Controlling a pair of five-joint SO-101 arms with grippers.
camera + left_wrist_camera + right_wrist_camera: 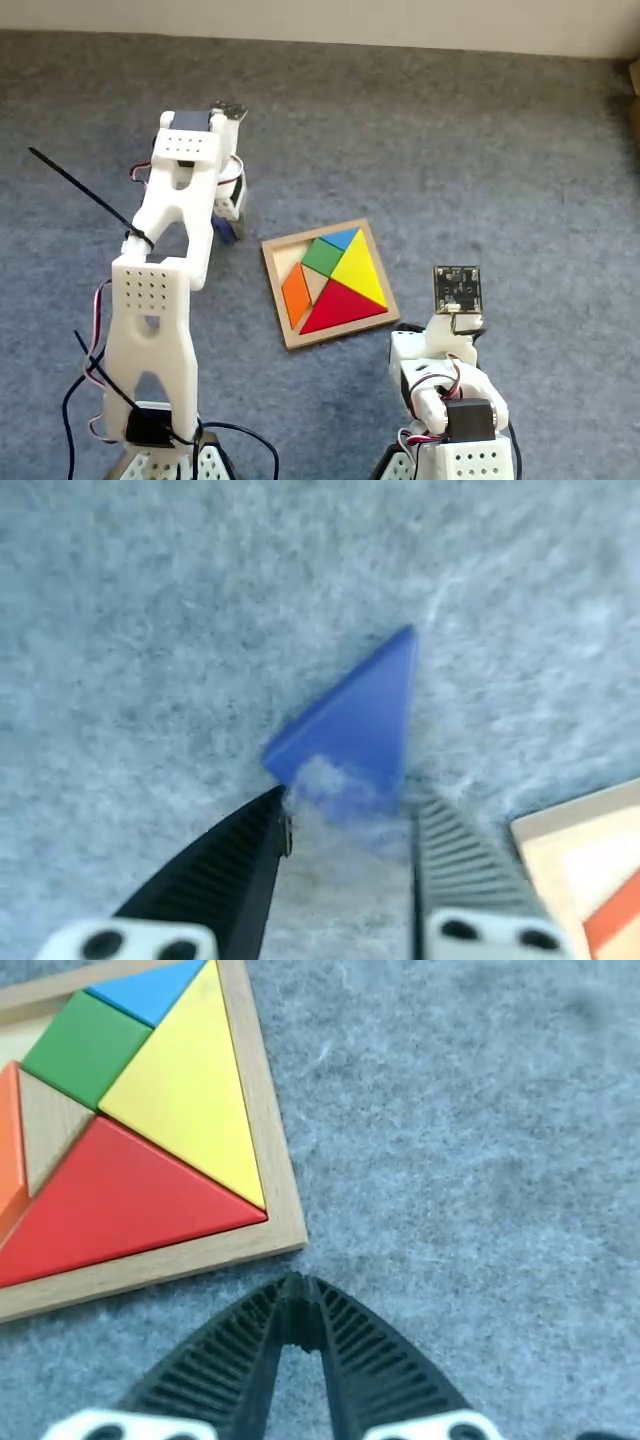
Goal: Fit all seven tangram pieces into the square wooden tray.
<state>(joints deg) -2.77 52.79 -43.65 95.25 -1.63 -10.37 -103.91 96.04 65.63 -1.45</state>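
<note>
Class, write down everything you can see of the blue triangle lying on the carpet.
The blue triangle is a flat, smooth piece, seemingly painted wood, with a pale patch near one edge. It lies flat on the grey carpet, outside the tray. The left gripper is open and straddles that edge; whether it touches the piece is unclear.

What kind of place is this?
Probably a robot practice table: the left arm and right arm stand on a grey felt-like cover, with a wooden tangram tray between them.
</note>
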